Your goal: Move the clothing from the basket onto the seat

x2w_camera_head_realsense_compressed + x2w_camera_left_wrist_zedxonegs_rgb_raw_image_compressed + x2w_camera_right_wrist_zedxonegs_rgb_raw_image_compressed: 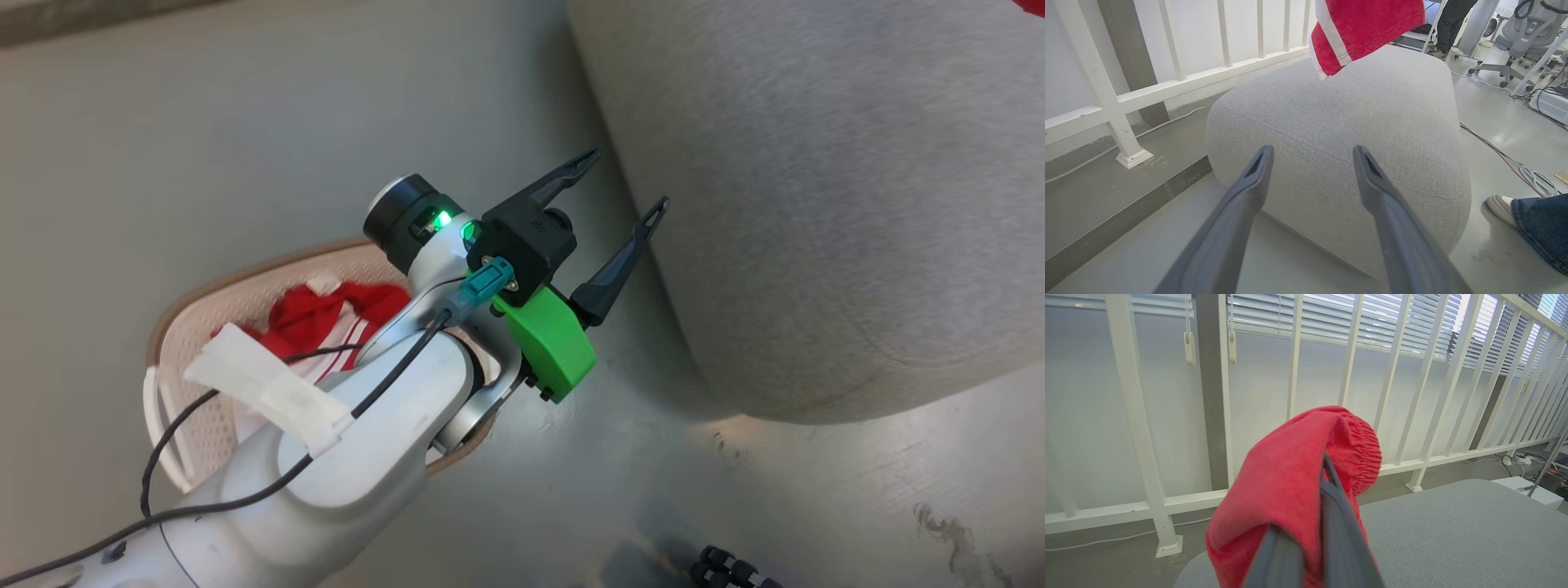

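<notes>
My left gripper [626,180] hangs open and empty over the floor, between the basket [245,273] and the grey seat [816,204]. Red clothing with white stripes [326,314] lies in the cream basket, partly hidden behind my left forearm. In the left wrist view the open fingers [1312,153] point at the seat [1372,114], and a red garment with white stripe trim [1367,28] hangs above the seat's far side. My right gripper [1327,469] is shut on that red garment [1290,477], holding it above the seat [1453,531]. An elastic gathered edge drapes over the fingers.
A white railing [1126,98] runs behind the seat along the wall. A person's shoe and jeans leg [1498,206] stand on the floor at the seat's right side. Cables [1515,163] trail across the floor, with an office chair [1527,36] further back.
</notes>
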Controlling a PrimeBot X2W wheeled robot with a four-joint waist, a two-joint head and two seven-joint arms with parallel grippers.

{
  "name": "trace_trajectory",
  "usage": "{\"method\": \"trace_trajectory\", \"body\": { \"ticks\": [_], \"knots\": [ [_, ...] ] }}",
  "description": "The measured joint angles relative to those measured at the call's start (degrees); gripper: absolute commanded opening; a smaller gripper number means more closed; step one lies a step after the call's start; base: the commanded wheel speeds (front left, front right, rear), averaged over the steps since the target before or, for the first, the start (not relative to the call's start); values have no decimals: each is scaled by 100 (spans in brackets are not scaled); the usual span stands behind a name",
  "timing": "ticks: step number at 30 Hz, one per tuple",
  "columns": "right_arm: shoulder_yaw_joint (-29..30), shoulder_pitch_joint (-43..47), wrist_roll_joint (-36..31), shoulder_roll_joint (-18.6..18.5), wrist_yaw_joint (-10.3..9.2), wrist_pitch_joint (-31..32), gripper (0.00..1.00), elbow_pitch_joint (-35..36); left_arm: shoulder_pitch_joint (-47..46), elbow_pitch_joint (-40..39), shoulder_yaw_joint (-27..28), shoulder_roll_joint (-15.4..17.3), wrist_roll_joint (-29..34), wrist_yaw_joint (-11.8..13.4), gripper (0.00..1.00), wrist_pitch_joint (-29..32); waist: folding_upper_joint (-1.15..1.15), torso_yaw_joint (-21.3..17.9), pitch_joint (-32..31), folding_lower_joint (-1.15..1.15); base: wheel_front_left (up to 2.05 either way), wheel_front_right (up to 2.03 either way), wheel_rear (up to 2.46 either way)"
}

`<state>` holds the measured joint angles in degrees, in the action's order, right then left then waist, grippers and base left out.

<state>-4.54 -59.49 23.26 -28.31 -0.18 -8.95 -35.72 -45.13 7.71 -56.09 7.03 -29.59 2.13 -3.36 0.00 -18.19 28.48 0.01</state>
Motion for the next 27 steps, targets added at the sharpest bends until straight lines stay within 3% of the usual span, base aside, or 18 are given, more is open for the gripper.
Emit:
{"method": "trace_trajectory", "body": {
  "ticks": [12, 27],
  "knots": [
    [155, -8, 49, 1, -246, -65, 0, -625, -230, -254, -52, 197, 232, 0, 100, 215, 0, 513, 717, 0, 0, 0, 0],
    [42, 143, 107, 590, -341, -255, 0, -1516, -268, -417, 20, 474, 264, 42, 100, 333, 0, 567, 1206, 0, 0, 0, 0]
  ]
}}
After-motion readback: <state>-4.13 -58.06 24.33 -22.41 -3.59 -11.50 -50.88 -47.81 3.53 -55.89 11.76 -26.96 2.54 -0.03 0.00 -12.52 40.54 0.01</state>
